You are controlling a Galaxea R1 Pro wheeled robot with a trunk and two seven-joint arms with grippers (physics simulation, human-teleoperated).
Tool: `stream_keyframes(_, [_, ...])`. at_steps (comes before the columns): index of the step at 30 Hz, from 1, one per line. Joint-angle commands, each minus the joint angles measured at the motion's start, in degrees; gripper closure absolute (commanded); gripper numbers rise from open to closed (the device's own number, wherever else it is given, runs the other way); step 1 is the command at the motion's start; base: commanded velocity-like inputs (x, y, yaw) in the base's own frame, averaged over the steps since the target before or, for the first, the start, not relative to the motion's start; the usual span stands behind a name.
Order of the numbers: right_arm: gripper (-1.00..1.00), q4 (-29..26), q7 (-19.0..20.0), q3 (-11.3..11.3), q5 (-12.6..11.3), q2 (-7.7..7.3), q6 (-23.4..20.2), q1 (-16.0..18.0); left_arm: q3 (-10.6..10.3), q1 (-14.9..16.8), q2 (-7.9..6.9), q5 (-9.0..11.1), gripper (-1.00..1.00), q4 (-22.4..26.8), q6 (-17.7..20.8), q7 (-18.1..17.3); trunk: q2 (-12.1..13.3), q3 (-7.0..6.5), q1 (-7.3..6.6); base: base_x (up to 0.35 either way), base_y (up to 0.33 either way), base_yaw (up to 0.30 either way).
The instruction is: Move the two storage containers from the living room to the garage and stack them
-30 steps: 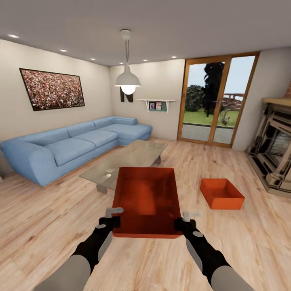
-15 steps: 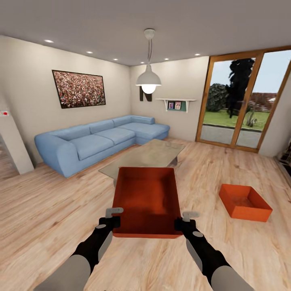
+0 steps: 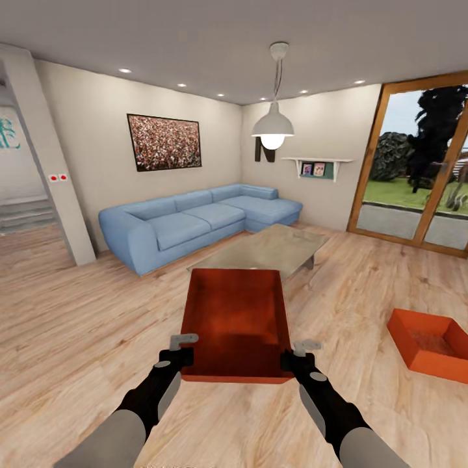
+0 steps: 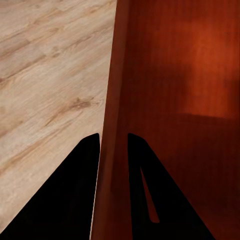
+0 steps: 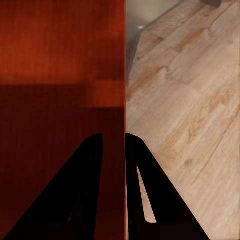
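I hold one orange-red storage container (image 3: 235,323) in front of me, above the light wood floor of the living room. My left gripper (image 3: 184,351) is shut on its left wall (image 4: 112,115) near the front corner. My right gripper (image 3: 294,356) is shut on its right wall (image 5: 123,75). In each wrist view the thin wall runs between the two dark fingers (image 4: 85,165) (image 5: 92,160). The other storage container (image 3: 431,343) sits on the wood planks at the right edge of the head view, open side up.
A glass table (image 3: 266,250) stands just beyond the held container, with the blue corner sofa (image 3: 195,221) behind it. Wood-framed glass doors (image 3: 416,175) are at the right. A wall pillar (image 3: 52,169) and an opening with steps (image 3: 23,214) lie at the left.
The whole head view has swung left: sofa, table and floor container slid right, and a pillar with an opening came into view at the left. The held container stayed fixed between both grippers.
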State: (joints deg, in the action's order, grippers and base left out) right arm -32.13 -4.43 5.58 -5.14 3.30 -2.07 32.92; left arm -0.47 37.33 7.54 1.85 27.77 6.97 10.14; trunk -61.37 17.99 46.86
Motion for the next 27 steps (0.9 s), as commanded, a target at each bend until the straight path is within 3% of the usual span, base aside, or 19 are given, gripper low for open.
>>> stream_keyframes(1, [1.0, -0.3, -0.66, -0.57, 0.13, -0.05, -0.21, 0.03, 1.43, 0.02, 0.02, -0.36, 1.0, 0.09, 0.41, 4.93, -0.05, 0.09, 0.0, 0.0, 0.0, 0.3])
stream_keyframes(27, [1.0, -0.3, -0.66, -0.57, 0.13, -0.05, -0.21, 0.05, 1.35, 0.02, 0.02, -0.36, 1.0, 0.15, 0.4, 5.07, -0.05, 0.66, 0.0, 0.0, 0.0, 0.3])
